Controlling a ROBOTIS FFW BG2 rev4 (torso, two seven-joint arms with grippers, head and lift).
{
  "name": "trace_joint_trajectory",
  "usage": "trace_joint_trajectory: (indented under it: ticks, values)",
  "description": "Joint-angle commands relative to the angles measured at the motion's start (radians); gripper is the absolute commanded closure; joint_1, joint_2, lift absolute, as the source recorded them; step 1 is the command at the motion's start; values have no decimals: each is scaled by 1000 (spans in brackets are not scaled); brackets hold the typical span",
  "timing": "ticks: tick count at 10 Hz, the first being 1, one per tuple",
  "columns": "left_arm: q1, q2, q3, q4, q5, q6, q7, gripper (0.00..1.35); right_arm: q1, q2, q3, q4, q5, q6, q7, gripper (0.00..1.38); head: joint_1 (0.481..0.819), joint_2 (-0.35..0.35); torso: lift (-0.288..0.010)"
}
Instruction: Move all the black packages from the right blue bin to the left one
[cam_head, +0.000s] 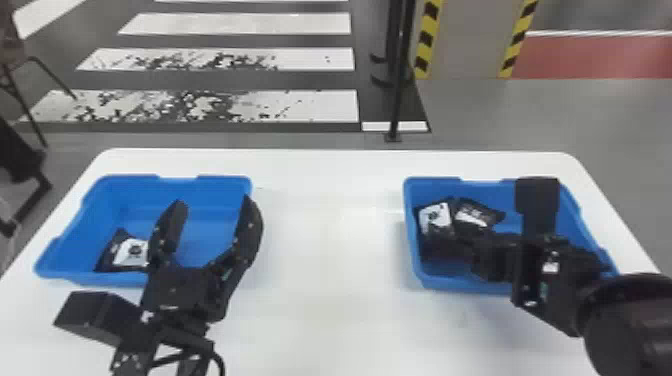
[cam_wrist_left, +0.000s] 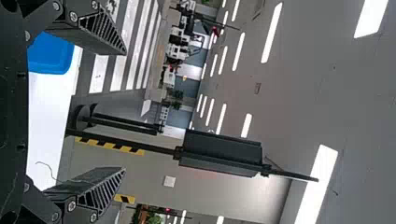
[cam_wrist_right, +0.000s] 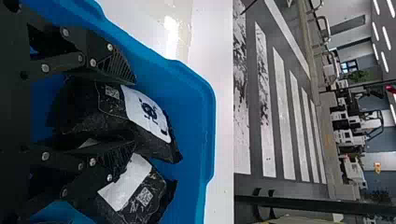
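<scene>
The white table (cam_head: 325, 320) supports the right blue bin (cam_head: 411, 240); well left of that bin stands the left blue bin (cam_head: 215, 187), beneath the left gripper (cam_head: 212, 200), fingers apart; inside the right bin, the right gripper (cam_wrist_right: 134, 114) appears to be closing on a labelled black package (cam_wrist_right: 149, 112), presumably for lifting; another package (cam_wrist_right: 140, 196) lies beside it; a third package (cam_head: 132, 252) occupies the left bin.

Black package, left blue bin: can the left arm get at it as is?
Likely yes: left pincer hangs open over the left blue bin, and nothing seems to lie on the black package.
</scene>
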Motion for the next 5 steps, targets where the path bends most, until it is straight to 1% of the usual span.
trace_joint_trajectory:
  ticks: [1,2,4,5]
  values:
    - [1,0,0,0,0,-1,0,188,-9,0,0,20,-21,1,7,1052,695,20,-180]
    - [1,0,0,2,0,-1,0,188,-9,0,0,30,-45,1,7,1168,695,23,-180]
    - [1,0,0,2,2,-6,0,188,11,0,-10,20,-83,1,10,1194,695,28,-180]
    - [1,0,0,2,4,-6,0,188,38,3,-34,-7,-79,-4,10,1194,695,32,-180]
